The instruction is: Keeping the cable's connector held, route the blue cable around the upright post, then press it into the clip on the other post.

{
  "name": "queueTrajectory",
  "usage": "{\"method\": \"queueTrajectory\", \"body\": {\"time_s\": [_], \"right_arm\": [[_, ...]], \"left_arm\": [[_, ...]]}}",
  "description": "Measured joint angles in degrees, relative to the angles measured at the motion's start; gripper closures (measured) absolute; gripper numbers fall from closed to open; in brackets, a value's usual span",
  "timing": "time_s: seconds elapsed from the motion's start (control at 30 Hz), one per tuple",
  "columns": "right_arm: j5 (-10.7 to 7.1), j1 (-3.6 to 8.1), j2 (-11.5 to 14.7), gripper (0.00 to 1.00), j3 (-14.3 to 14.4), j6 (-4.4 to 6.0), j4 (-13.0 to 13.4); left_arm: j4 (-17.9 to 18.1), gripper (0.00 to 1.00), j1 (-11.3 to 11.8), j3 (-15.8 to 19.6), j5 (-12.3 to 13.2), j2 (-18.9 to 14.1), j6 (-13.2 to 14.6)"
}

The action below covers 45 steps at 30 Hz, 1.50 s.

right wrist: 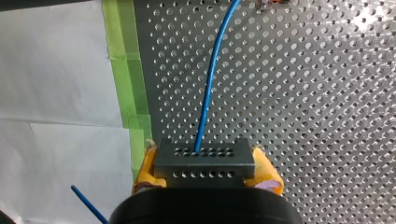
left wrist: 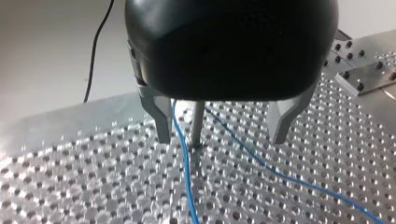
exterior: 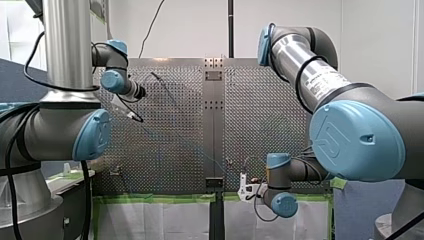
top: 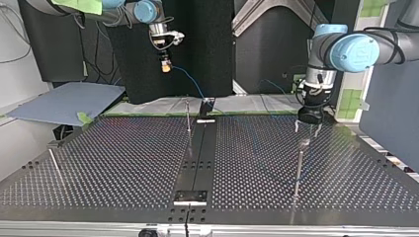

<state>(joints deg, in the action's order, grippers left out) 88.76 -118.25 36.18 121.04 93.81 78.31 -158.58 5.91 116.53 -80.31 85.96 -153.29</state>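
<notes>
My right gripper (right wrist: 204, 179) has its yellow pads (right wrist: 268, 177) shut on the dark grey connector (right wrist: 204, 161). The blue cable (right wrist: 210, 79) leaves the connector and runs ahead over the perforated table. In the top view this gripper (top: 166, 65) hangs behind the table's far edge. My left gripper (left wrist: 222, 140) is open and holds nothing. Its metal fingers (left wrist: 161, 119) straddle a thin upright post (left wrist: 197, 123), and two stretches of the cable (left wrist: 187, 177) pass the post's foot. In the top view this gripper (top: 308, 127) hovers by the top of that post (top: 299, 165).
Another thin post (top: 188, 118) stands near the table's middle seam, and a third post (top: 56, 167) leans at the top view's left. Green tape (right wrist: 128, 93) edges the table (top: 123, 163) next to white sheeting. A blue-grey board (top: 64, 103) lies beyond the far corner.
</notes>
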Motion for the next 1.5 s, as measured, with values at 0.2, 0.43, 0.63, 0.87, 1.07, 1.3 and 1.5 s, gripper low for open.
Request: {"method": "queueTrajectory", "body": {"time_s": [0.2,0.43,0.63,0.87,1.07,1.3,1.5], "right_arm": [[0.01,0.00,0.0,1.00,-0.6,0.00,-1.0],[0.02,-0.02,0.0,1.00,-0.8,0.59,-1.4],[0.02,-0.11,0.0,1.00,-0.8,0.64,-1.6],[0.02,-0.54,0.0,1.00,-0.8,0.17,-2.5],[0.01,-0.90,0.0,1.00,-0.8,0.01,-2.6],[-0.82,-1.19,0.0,1.00,-0.8,0.00,-2.4],[-1.26,-1.49,0.0,1.00,-1.1,0.00,-2.6]], "left_arm": [[-2.8,0.00,-0.6,0.1,-0.5,-3.0,2.9],[-4.4,0.00,-1.4,0.1,-2.8,-7.2,7.1],[-4.9,0.00,-2.0,0.1,-3.5,-10.2,10.1],[-8.1,0.00,-2.7,-2.2,-6.6,-10.9,13.7],[-11.6,0.00,-3.3,-5.7,-9.7,-10.1,17.2],[-15.3,0.00,-3.7,-9.4,-8.2,-9.7,21.0],[-18.5,0.00,-4.2,-12.6,-7.1,-9.0,24.2]]}}
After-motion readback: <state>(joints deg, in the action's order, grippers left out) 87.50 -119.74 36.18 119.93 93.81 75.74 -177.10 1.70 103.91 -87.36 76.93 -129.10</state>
